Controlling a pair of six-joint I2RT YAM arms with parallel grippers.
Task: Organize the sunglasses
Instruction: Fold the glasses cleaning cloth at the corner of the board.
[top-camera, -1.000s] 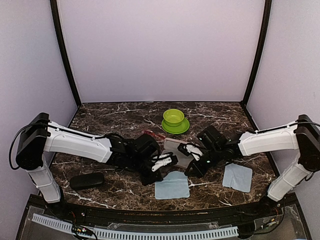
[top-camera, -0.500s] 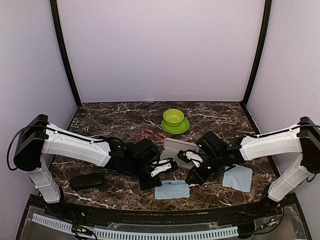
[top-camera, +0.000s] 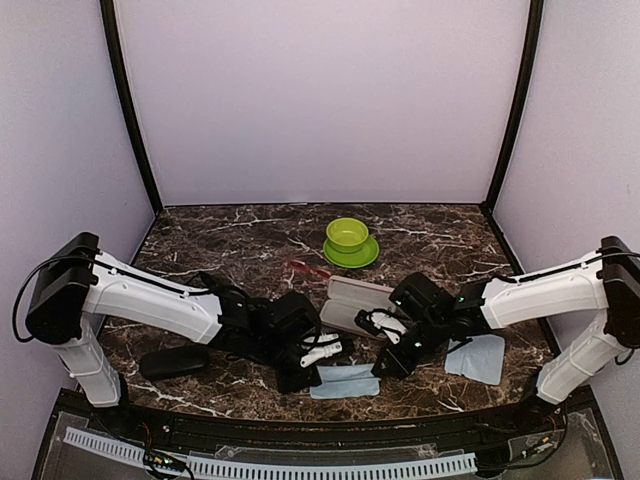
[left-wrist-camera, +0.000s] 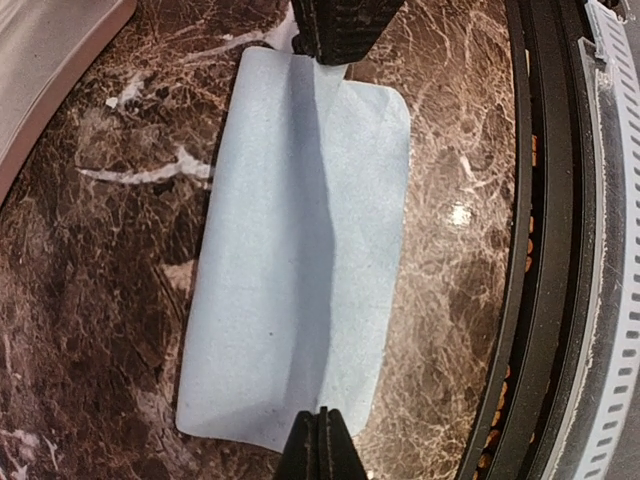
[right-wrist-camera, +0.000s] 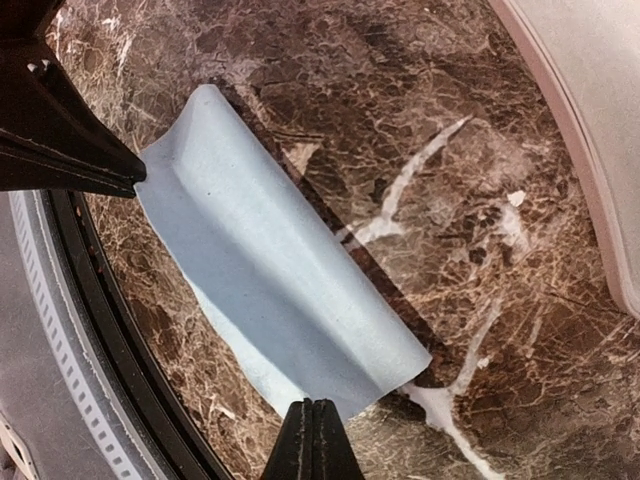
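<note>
A thin red-framed pair of sunglasses (top-camera: 308, 268) lies on the marble behind the arms, away from both grippers. Both grippers are low at the front of the table, at opposite ends of a light blue cloth (top-camera: 345, 381). My left gripper (left-wrist-camera: 322, 420) is shut on the cloth's (left-wrist-camera: 300, 250) left end. My right gripper (right-wrist-camera: 312, 410) is shut on the other end of the cloth (right-wrist-camera: 270, 290). Between them the cloth is raised in a long ridge. In the top view the left gripper (top-camera: 306, 376) is at the cloth's left end and the right gripper (top-camera: 385, 364) at its right end.
An open pink case (top-camera: 355, 300) lies just behind the cloth. A black oblong case (top-camera: 172, 362) sits at the front left. A second blue cloth (top-camera: 476, 356) lies at the right. A green bowl on a green plate (top-camera: 348, 238) stands at the back. The table's black front rim (left-wrist-camera: 540, 250) is close.
Both grippers have moved toward the front edge and lower. The blue cloth between them has gone from a wide flat square to a narrow folded strip.
</note>
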